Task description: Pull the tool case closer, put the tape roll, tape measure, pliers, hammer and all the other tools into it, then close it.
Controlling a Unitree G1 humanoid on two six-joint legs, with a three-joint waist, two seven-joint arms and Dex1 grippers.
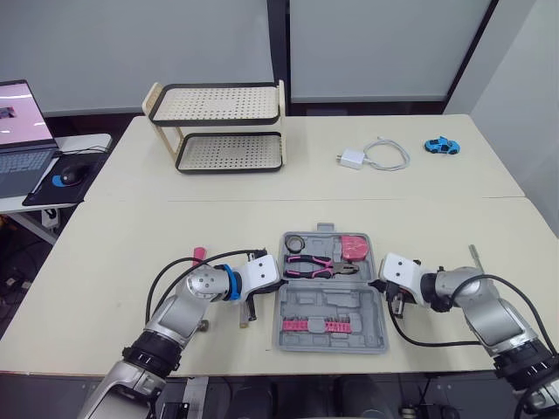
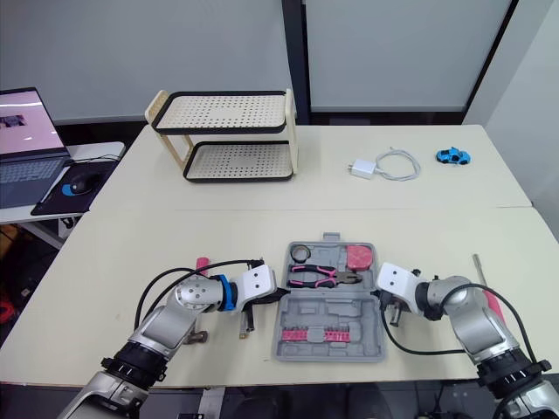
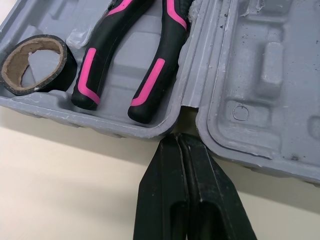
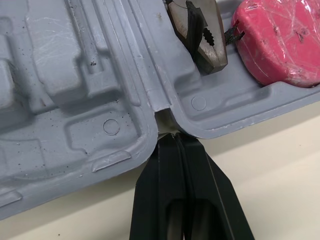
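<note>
Near the table (image 1: pixel 131 244) front edge: open case (image 1: pixel 349 304) between both grippers.
Case hinge runs left-right. In the far half, the pliers (image 3: pixel 172 35) lie along the hinge, handles to the left by the tape roll (image 3: pixel 68 64), nose to the right by the pink tape measure (image 4: pixel 280 42). Left wrist view: left gripper (image 3: pixel 178 142), fingers pressed together, tips at the left hinge notch. Right wrist view: right gripper (image 4: pixel 175 140), fingers likewise pressed together, tips at the right notch.
</note>
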